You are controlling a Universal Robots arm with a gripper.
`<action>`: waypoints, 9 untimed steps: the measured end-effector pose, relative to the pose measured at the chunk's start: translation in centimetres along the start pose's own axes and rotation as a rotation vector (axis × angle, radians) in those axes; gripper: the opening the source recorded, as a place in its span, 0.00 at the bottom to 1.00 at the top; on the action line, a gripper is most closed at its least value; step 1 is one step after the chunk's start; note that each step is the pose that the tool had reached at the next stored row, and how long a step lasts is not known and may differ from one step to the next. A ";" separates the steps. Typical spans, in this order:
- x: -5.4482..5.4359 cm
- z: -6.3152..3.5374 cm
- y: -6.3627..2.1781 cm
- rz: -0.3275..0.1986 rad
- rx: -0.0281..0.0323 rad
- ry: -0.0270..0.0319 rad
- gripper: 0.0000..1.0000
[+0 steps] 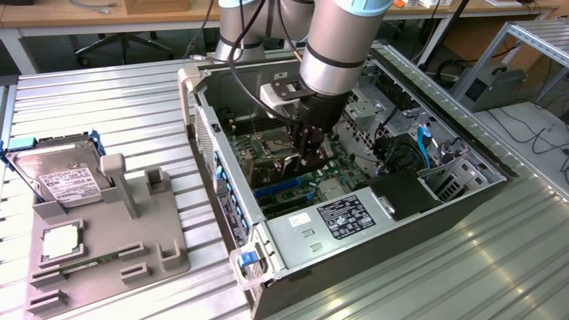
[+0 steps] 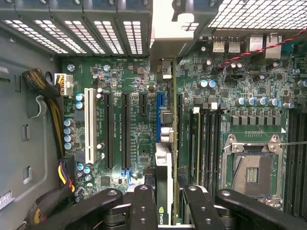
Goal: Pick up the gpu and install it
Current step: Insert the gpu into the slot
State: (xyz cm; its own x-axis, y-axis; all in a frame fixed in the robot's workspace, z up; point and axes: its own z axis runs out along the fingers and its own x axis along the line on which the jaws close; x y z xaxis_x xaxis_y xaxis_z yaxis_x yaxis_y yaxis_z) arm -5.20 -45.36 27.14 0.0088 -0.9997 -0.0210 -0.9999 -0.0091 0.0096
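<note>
Shiny ribbed metal table (image 1: 116,100), matt grey plastic holder (image 1: 133,230), sheet-metal PC case (image 1: 202,110), gpu (image 2: 163,191) w/ pale metal bracket (image 2: 165,36)

The gpu (image 2: 164,160), a thin flat rectangular expansion card with a black face and a silver metal end bracket, stands on edge over the green motherboard (image 2: 136,81). It is clamped between the black gripper (image 2: 165,194) fingers, parallel to the expansion slots and just beside the blue slot (image 2: 158,115).

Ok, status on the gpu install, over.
Claw shut on gpu, down inside the case. Gpu edge-on beside the blue slot; seating unclear. Memory slots alongside, apart from it.
</note>
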 end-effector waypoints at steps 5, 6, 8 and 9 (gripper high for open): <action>0.1 0.00 0.37 0.000 0.0003 0.0000 0.27; 0.1 0.00 0.45 0.000 0.0004 0.0000 0.27; 0.1 0.00 0.59 0.000 0.0007 0.0000 0.27; 0.1 0.00 0.67 0.000 0.0008 0.0000 0.27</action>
State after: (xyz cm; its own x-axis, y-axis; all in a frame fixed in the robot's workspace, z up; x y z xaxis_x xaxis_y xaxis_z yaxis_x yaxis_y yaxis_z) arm -5.86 -45.47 27.14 0.0092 -0.9997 -0.0210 -0.9999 -0.0094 0.0088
